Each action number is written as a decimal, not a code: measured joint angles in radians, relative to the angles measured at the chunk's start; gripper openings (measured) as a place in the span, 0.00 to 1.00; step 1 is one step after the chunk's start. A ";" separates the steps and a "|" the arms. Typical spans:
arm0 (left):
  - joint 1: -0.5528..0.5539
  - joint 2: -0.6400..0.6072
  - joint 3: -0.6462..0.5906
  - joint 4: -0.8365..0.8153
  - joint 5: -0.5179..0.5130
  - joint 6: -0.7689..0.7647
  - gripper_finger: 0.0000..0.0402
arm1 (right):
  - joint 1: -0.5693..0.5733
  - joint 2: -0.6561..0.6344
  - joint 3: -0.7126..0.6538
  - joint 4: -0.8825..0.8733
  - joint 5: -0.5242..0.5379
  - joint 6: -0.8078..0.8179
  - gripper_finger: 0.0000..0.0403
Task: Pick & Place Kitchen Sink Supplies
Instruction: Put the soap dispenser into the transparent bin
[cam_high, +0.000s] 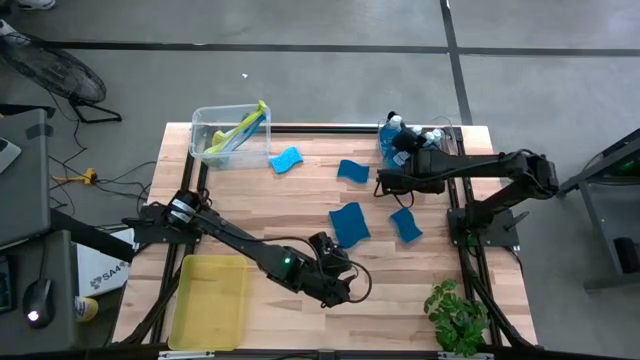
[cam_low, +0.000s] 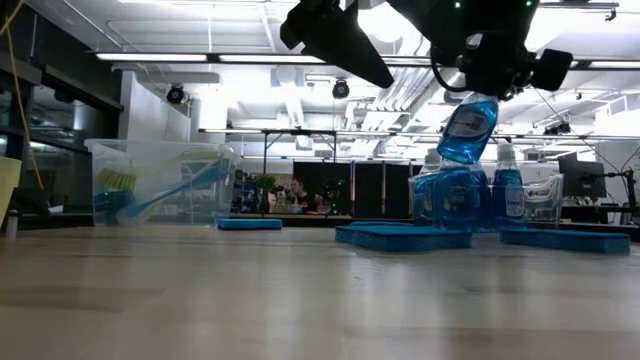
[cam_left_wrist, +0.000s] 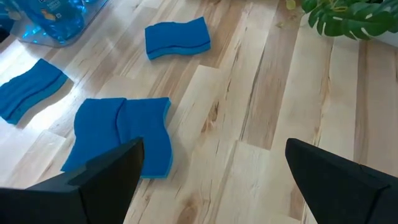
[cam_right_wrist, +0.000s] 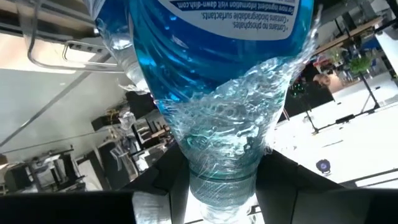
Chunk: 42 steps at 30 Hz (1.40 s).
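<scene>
The right gripper (cam_low: 478, 88) has its jaws clamped on the neck of a soap bottle (cam_low: 467, 130), holding it in the air above the other bottles (cam_low: 455, 197) in the far right bin (cam_high: 390, 152). The left gripper (cam_high: 340, 268) hangs over the worktop (cam_high: 300, 210), jaws wide and empty, near a pair of blue sponges (cam_left_wrist: 124, 134).

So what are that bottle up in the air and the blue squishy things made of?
The dish soap bottle looks like thin clear glossy plastic: blue liquid shows through, crinkled near the neck where the right gripper holds it. The sponges look like soft matte foam, in two layers.
</scene>
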 joint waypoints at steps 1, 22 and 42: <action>0.000 0.000 0.000 0.000 0.000 0.000 0.96 | 0.000 -0.001 0.000 -0.002 0.000 -0.001 0.33; 0.000 0.000 0.000 0.001 0.000 -0.007 0.96 | -0.137 0.000 0.000 0.000 0.064 -0.137 0.33; 0.000 0.000 0.000 0.002 0.005 -0.019 0.96 | -0.235 0.000 -0.265 0.062 0.257 -0.176 0.33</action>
